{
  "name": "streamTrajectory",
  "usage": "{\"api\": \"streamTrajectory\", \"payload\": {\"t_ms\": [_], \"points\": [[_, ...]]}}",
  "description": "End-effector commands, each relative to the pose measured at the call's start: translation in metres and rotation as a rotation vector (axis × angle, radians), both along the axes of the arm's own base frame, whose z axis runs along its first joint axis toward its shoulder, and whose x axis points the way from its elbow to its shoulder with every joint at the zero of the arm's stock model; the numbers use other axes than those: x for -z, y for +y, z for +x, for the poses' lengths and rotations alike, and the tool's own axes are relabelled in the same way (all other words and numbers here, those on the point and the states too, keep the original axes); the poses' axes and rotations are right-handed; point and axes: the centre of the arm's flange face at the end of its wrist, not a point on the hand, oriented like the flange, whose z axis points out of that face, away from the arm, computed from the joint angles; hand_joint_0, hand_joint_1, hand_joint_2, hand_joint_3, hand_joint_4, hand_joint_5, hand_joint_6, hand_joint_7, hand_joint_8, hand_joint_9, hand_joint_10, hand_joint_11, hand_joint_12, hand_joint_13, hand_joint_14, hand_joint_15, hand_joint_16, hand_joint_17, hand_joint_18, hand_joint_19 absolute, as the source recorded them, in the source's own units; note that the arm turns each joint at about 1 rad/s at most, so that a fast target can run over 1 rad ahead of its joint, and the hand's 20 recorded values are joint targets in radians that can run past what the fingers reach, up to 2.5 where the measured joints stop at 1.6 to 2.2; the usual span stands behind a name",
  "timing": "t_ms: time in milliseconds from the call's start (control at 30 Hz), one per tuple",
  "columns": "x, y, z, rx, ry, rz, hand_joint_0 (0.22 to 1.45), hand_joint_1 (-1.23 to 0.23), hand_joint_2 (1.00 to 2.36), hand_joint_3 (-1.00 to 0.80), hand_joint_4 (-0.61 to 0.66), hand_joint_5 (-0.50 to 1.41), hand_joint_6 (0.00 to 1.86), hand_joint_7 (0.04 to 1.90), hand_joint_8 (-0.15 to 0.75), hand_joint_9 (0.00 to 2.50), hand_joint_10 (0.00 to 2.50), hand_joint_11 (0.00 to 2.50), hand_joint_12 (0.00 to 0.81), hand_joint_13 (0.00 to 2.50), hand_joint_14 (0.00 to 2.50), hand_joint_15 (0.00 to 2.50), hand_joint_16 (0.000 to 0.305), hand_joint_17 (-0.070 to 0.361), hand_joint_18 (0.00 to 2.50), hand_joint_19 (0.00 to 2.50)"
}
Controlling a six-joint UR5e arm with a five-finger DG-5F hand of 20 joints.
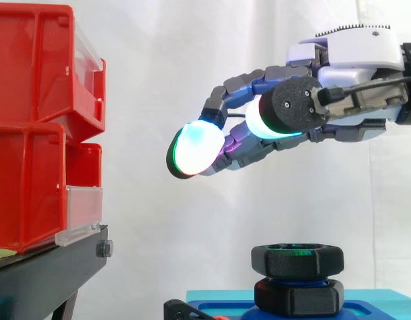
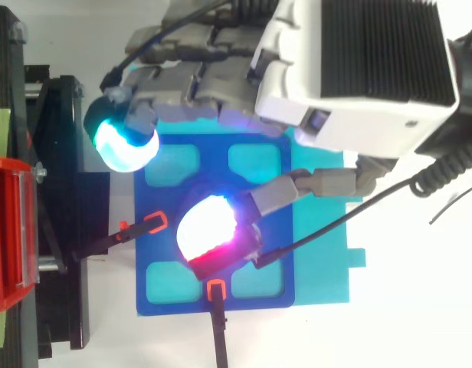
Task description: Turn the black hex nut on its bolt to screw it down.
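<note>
I'm hovering my relaxed, empty hand [image 1: 345,57] over the black hex nut [image 1: 297,260] on the blue plate [image 2: 167,295], judging it rigid, light: pinch opposite flats.

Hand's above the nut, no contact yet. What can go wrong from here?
1. The fingers reach past the black hex nut toward the red bins; a straight drop of the hand may land off-centre.
2. A second hex piece sits right under the nut; a low grasp might catch that instead.
</note>
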Motion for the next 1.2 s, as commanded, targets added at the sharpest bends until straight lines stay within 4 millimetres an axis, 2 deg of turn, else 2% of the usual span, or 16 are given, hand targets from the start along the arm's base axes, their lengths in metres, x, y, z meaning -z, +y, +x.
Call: {"api": "streamTrajectory", "payload": {"t_ms": [0, 433, 500, 600, 1167], "points": [[0.003, 0.01, 0.001, -0.013, 0.008, -0.028, 0.47, -0.54, 1.0, -0.5, 0.15, -0.17, 0.5, 0.93, 0.208, 0.51, 0.0, 0.06, 0.313, 0.41, 0.01, 0.16, 0.052, 0.118, 0.28, 0.23], [0.007, 0.024, 0.0, -0.05, 0.044, -0.095, 0.47, -0.54, 1.0, -0.5, 0.16, -0.16, 0.5, 0.95, 0.211, 0.51, 0.0, 0.06, 0.316, 0.41, 0.01, 0.16, 0.052, 0.118, 0.29, 0.23], [0.019, 0.025, 0.002, -0.054, 0.063, -0.094, 0.47, -0.54, 1.0, -0.5, 0.16, -0.16, 0.5, 0.95, 0.212, 0.52, 0.0, 0.06, 0.317, 0.41, 0.01, 0.15, 0.053, 0.118, 0.29, 0.23], [0.028, 0.027, 0.004, -0.057, 0.072, -0.095, 0.47, -0.54, 1.0, -0.5, 0.15, -0.16, 0.5, 0.97, 0.212, 0.52, 0.0, 0.07, 0.317, 0.41, 0.01, 0.16, 0.052, 0.118, 0.29, 0.23], [0.03, 0.042, 0.007, -0.089, 0.063, -0.095, 0.46, -0.5, 1.0, -0.5, 0.15, -0.14, 0.5, 1.13, 0.217, 0.51, 0.0, 0.08, 0.322, 0.39, 0.01, 0.16, 0.053, 0.119, 0.27, 0.23]]}}
